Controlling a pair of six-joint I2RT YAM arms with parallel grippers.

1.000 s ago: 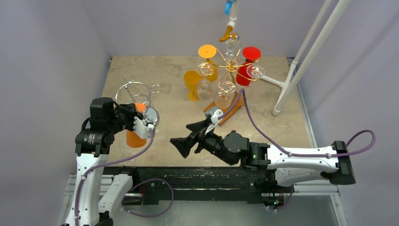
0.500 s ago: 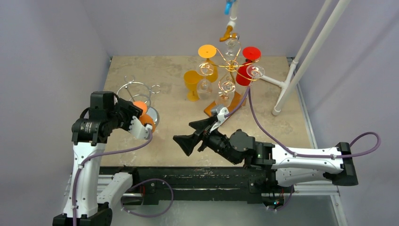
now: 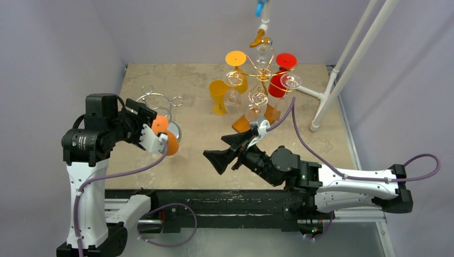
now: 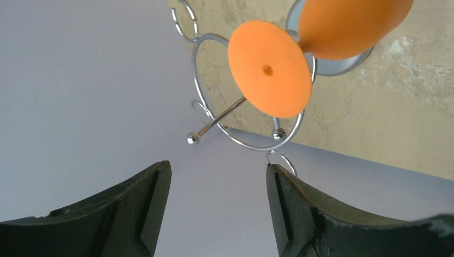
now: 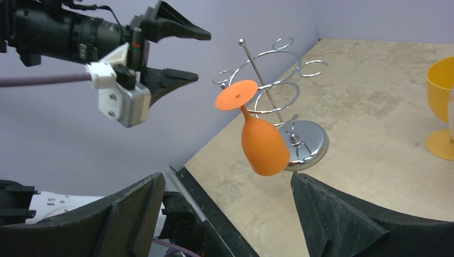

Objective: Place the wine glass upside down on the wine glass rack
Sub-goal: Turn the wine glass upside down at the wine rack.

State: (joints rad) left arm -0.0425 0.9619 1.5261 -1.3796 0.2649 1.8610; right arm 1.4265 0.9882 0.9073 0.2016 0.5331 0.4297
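I start with the stone-patterned table (image 3: 198, 126), which fills the middle of the overhead view. A white pipe frame (image 3: 342, 59) leans across the upper right corner. At top centre stands a copper wire stand (image 3: 263, 75) hung with clear, yellow and red glasses.

My right arm (image 3: 342, 179) stretches in from the lower right. My left arm (image 3: 88, 160) rises along the left edge.

The chrome wine glass rack (image 3: 154, 99) sits in the upper left part of the table. In the right wrist view its round base (image 5: 305, 145) is flat on the surface.

The orange wine glass (image 5: 262, 143) hangs in that rack upside down, foot up and bowl down. It is tilted, and the foot appears to sit on one of the wire loops. From the left wrist the foot (image 4: 270, 69) shows as a disc over the ring.

The left gripper (image 5: 199, 57) has its jaws apart, just to the left of the foot and not touching it. The right gripper (image 3: 223, 150) is near frame centre, spread wide and holding nothing.
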